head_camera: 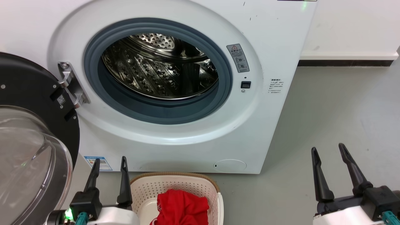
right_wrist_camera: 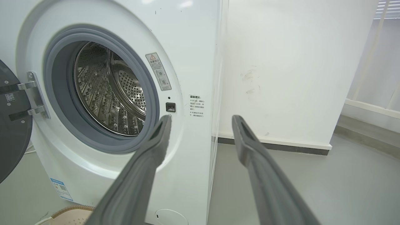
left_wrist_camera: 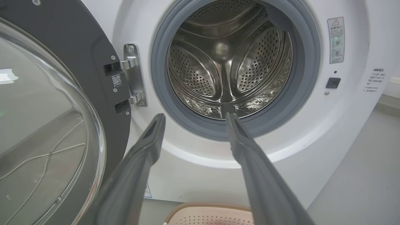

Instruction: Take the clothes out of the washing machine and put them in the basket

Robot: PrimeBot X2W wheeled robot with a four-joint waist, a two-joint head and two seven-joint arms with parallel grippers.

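Note:
The white washing machine (head_camera: 175, 137) stands before me with its door (head_camera: 31, 131) swung open to the left. Its steel drum (head_camera: 162, 67) shows bare metal, with no fabric in sight. Below the port, the cream basket (head_camera: 175, 184) sits on the floor holding crumpled red clothes (head_camera: 182, 206). My left gripper (head_camera: 110, 161) is open just left of the basket, fingers pointing up at the machine. My right gripper (head_camera: 328, 149) is open over the floor, right of the machine. The left wrist view looks between open fingers (left_wrist_camera: 147, 147) into the drum (left_wrist_camera: 228, 59); the basket rim (left_wrist_camera: 209, 207) shows at the bottom.
The glass-bowl door (left_wrist_camera: 47, 125) hangs on its hinge (head_camera: 70, 84) close to my left arm. Grey floor (head_camera: 337, 118) stretches right of the machine to a white wall (right_wrist_camera: 281, 62) with a dark skirting.

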